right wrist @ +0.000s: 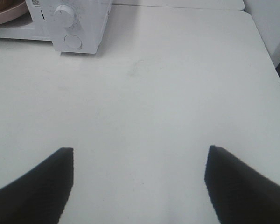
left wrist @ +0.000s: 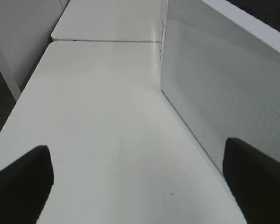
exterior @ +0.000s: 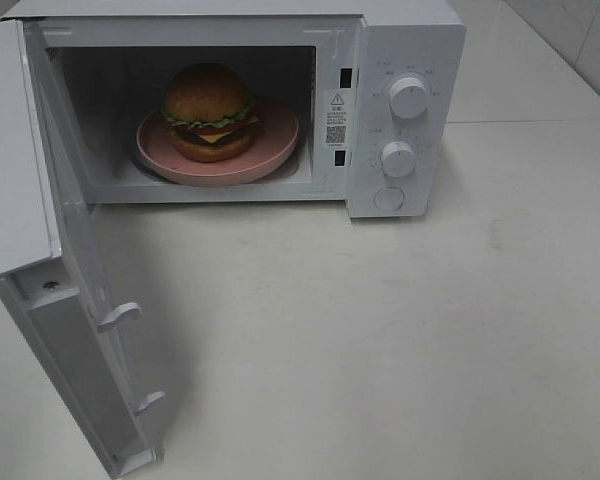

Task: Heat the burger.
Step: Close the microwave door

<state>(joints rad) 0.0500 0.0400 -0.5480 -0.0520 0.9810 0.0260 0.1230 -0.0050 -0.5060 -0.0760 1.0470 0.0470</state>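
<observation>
The burger [exterior: 211, 112] with its golden bun, lettuce, tomato and patty rests on a round pink plate [exterior: 270, 158] inside the open white microwave [exterior: 400, 60]. The microwave door [exterior: 55, 300] is swung wide toward the front left. Neither arm shows in the exterior high view. My left gripper [left wrist: 137, 186] is open over bare table, with the outer face of the door [left wrist: 224, 88] beside one finger. My right gripper [right wrist: 139, 184] is open above the table, well short of the microwave's control panel [right wrist: 70, 23]. An edge of the pink plate [right wrist: 7, 14] shows in the right wrist view.
Two white knobs [exterior: 408, 96] and a round button [exterior: 388, 198] sit on the microwave's right panel. A white table [exterior: 400, 340] spreads in front and to the right. A seam to a second table [left wrist: 107, 41] lies behind the door.
</observation>
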